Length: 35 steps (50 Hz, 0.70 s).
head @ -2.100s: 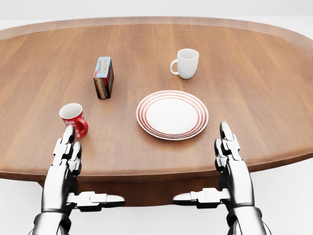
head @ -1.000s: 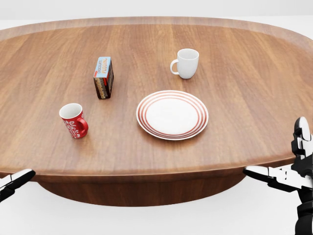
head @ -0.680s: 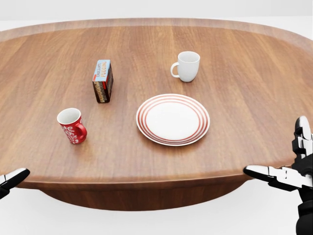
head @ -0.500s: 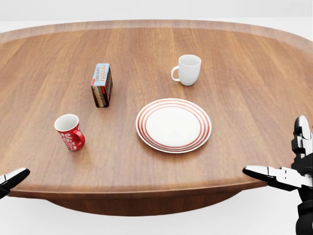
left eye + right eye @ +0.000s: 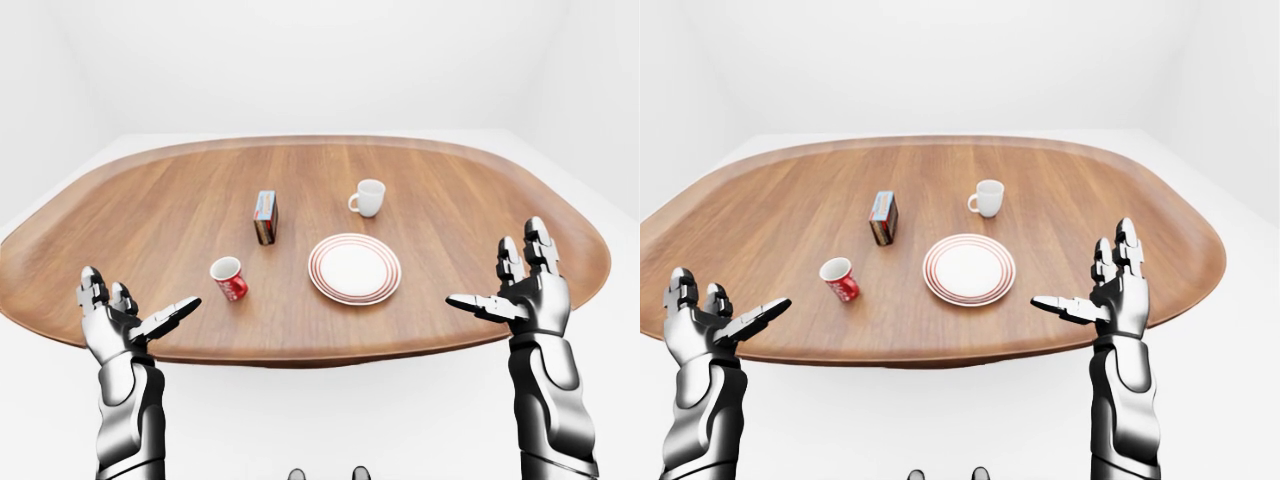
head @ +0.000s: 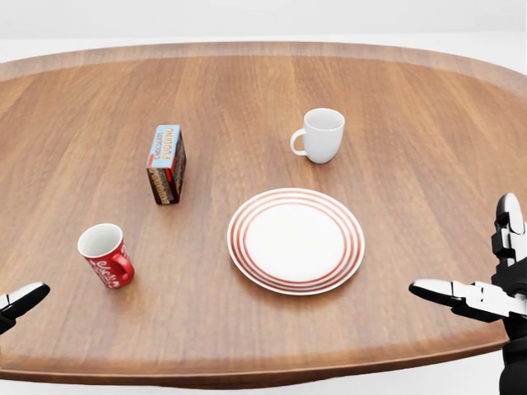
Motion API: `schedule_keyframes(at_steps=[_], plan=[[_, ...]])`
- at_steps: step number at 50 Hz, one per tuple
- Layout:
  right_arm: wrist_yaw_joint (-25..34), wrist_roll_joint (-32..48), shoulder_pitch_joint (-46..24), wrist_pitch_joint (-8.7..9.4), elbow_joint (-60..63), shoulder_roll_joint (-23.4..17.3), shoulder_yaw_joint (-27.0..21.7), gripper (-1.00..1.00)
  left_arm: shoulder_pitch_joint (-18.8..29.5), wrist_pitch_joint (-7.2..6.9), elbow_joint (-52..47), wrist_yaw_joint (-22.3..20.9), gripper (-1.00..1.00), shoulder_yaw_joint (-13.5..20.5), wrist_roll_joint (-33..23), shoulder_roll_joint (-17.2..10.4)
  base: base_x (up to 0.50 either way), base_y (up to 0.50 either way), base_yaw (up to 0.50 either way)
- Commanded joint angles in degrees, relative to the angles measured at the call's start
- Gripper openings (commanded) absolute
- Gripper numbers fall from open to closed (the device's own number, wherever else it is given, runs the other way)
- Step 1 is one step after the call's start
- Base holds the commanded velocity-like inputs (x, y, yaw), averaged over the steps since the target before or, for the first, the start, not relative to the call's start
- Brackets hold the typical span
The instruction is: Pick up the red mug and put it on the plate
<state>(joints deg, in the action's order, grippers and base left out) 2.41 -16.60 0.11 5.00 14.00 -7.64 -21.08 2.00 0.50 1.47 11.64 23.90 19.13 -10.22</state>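
Note:
The red mug (image 6: pixel 104 255) stands upright on the wooden table (image 6: pixel 412 164), at the lower left of the head view, its handle to the right. The white plate with red rings (image 6: pixel 296 239) lies right of it, near the middle. My left hand (image 5: pixel 135 318) is open and empty, held wide of the mug, left of it and above the table's near edge. My right hand (image 5: pixel 510 290) is open and empty at the right, beside the table's edge, well right of the plate.
A white mug (image 6: pixel 322 134) stands above the plate in the head view. A small pudding box (image 6: pixel 166 163) stands upright above the red mug. The table is a large oval with white floor all round.

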Motion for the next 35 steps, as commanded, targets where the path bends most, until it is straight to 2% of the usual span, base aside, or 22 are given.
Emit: schedule_keyframes(at_steps=[1,4,8,35], plan=[[0.1,-0.1,0.1,0.00,0.4,0.1,-0.2,1.00,0.1,0.24,0.3,-0.1,1.00,0.0,0.0,0.0,0.25,0.00,0.00],[0.2,0.0,0.1,0.00,0.1,0.1,-0.1,1.00,0.0,0.07,0.0,0.0,1.00,0.0,0.0,0.0,0.25,0.00,0.00],[0.1,0.0,0.2,0.00,0.3,0.1,-0.1,1.00,0.2,0.54,0.8,-0.1,1.00,0.1,0.0,-0.1,0.25,0.00,0.00],[0.3,-0.1,0.0,0.00,-0.1,0.0,-0.2,1.00,0.0,0.05,0.0,0.1,1.00,0.0,-0.1,0.0,0.25,0.00,0.00]])
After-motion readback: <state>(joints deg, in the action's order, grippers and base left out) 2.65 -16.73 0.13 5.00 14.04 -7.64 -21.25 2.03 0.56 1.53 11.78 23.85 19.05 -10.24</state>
